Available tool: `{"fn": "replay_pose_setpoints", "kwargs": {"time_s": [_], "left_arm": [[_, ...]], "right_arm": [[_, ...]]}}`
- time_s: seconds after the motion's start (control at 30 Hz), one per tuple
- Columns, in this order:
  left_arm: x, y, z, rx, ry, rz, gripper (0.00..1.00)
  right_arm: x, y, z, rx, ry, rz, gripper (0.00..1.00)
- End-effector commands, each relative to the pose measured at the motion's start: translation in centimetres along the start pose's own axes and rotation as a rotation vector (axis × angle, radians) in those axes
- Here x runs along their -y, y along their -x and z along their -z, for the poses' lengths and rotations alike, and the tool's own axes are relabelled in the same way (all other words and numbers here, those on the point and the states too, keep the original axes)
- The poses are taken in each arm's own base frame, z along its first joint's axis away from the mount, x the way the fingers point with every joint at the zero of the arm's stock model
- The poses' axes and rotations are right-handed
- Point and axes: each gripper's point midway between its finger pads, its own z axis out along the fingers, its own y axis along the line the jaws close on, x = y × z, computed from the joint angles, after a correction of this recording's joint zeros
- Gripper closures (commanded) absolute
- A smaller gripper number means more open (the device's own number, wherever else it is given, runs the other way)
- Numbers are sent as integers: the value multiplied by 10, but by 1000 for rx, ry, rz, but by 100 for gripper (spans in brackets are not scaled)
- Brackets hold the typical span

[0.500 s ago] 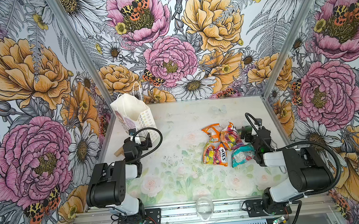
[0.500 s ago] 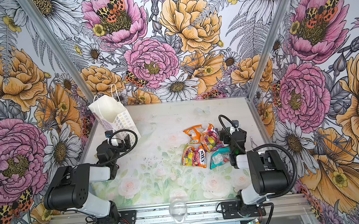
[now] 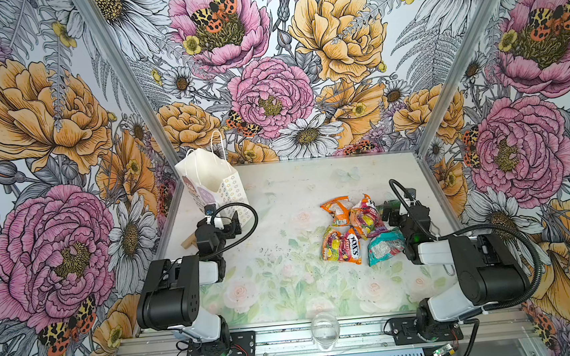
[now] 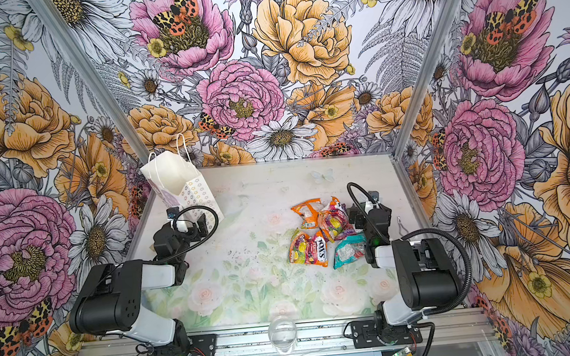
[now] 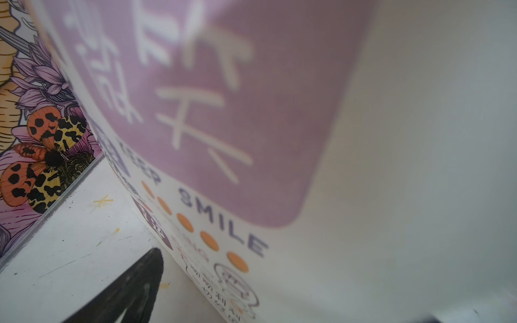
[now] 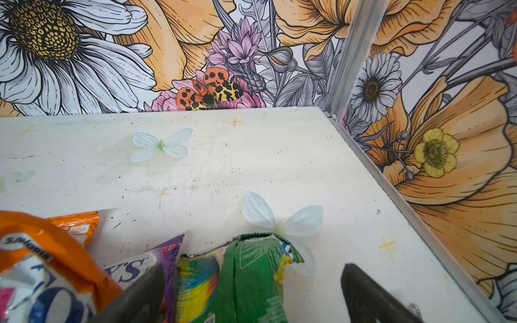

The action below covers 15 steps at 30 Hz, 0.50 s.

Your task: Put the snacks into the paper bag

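The paper bag point(image 3: 207, 181) stands mouth open in the table's point(image 3: 278, 193) far left corner, close to the left rail point(image 5: 56, 208). Just in front of the bag's base, the left gripper point(image 3: 221, 222) has its fingers spread wide and grasps nothing. Its wrist view is filled by the bag's lilac printed face, with one black finger point(image 5: 134, 288) beside the bottom edge. Well to the right of the bag, across a broad bare stretch of table, the snacks point(image 3: 354, 230) lie in a loose overlapping heap. On the heap's side away from the bag, the right gripper point(image 6: 251, 268) is likewise released. Its fingers point(image 6: 145, 293) straddle a green packet point(image 6: 251, 288), and a bare strip separates it from the right rail point(image 6: 419, 223).
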Motion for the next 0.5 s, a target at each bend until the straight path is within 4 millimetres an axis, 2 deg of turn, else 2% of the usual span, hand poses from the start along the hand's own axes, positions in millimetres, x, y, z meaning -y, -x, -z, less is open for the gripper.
{"fn": "replay_pose_setpoints", "kwargs": {"time_s": [0.0, 0.3, 0.47], "left_arm": [[5, 9, -3, 28, -22, -7, 1], [3, 9, -2, 33, 1, -13, 1], [11, 11, 10, 86, 13, -55, 1]], "right_arm": [[-5, 13, -4, 41, 17, 3, 0], [-7, 13, -3, 46, 25, 8, 1], [-14, 13, 0, 59, 54, 28, 3]]}}
